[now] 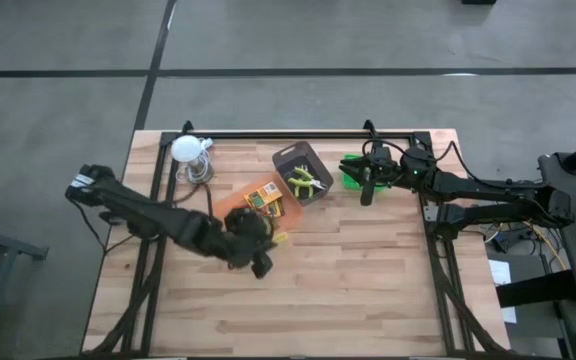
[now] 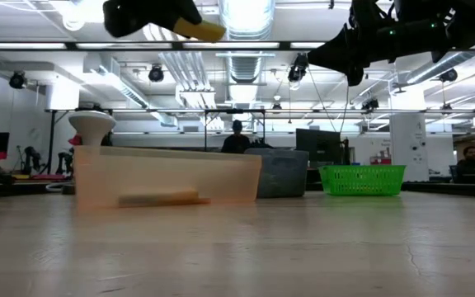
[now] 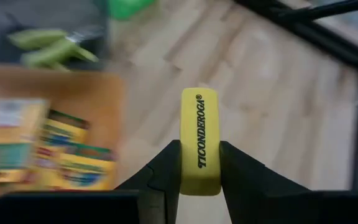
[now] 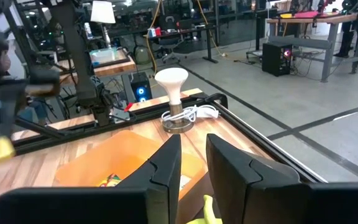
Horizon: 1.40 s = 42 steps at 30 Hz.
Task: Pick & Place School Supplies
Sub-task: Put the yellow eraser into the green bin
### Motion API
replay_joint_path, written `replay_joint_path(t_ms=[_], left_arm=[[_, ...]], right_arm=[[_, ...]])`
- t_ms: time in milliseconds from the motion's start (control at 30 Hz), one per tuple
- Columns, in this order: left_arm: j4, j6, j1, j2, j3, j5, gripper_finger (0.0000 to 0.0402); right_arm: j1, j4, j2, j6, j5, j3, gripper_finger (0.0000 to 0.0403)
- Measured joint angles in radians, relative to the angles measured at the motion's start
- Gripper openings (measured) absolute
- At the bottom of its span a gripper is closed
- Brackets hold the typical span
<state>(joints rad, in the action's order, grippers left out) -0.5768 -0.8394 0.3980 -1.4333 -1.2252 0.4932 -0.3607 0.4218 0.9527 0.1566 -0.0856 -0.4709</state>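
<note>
My left gripper [image 1: 264, 252] hangs high over the table's middle, just near of the orange tray [image 1: 236, 203], shut on a yellow block [image 3: 199, 134] printed TICONDEROGA. The block also shows in the high view [image 1: 280, 238] and the low view [image 2: 201, 30]. Yellow-green crayon boxes [image 3: 55, 149] lie in the orange tray. Lime-handled pliers [image 1: 304, 181] lie in the black tray [image 1: 293, 155]. My right gripper [image 1: 367, 190] hovers by the green tray [image 1: 352, 170], fingers [image 4: 166, 168] a narrow gap apart, touching nothing. My left gripper pinches the yellow block between its two fingers [image 3: 166, 168], one on each long side near the block's rear end [image 3: 199, 180]. The fingers lie along the block, and its free end [image 3: 199, 96] sticks out past the fingertips. The block is lifted clear of the table.
A white-topped metal object [image 1: 190, 152] with a coiled cord stands at the far left of the table. Bare wood spreads across the table's near half [image 1: 348, 290]. People show in the room beyond.
</note>
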Motion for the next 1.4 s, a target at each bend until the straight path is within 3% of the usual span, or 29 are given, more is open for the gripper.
replay_joint_path(t_ms=[133, 467, 1000, 1267, 1400], left_arm=[[-0.141, 0.137, -0.057, -0.001, -0.103, -0.008, 0.0099], [-0.153, 0.367, -0.154, -0.004, -0.254, -0.066, 0.0099], [-0.165, 0.376, -0.220, -0.009, -0.241, -0.110, 0.0099], [-0.165, 0.376, -0.228, -0.009, -0.241, -0.110, 0.0099], [-0.165, 0.376, -0.236, -0.009, -0.240, -0.109, 0.0099]], right_arm=[[0.000, 0.000, 0.000, 0.000, 0.000, 0.000, 0.0079], [0.000, 0.001, 0.000, 0.000, 0.000, 0.000, 0.0081], [-0.006, 0.019, 0.000, 0.004, 0.009, 0.000, 0.0076], [-0.004, 0.017, 0.000, 0.199, -0.062, 0.000, 0.0086], [-0.001, 0.017, 0.000, 0.382, -0.086, 0.000, 0.0084]])
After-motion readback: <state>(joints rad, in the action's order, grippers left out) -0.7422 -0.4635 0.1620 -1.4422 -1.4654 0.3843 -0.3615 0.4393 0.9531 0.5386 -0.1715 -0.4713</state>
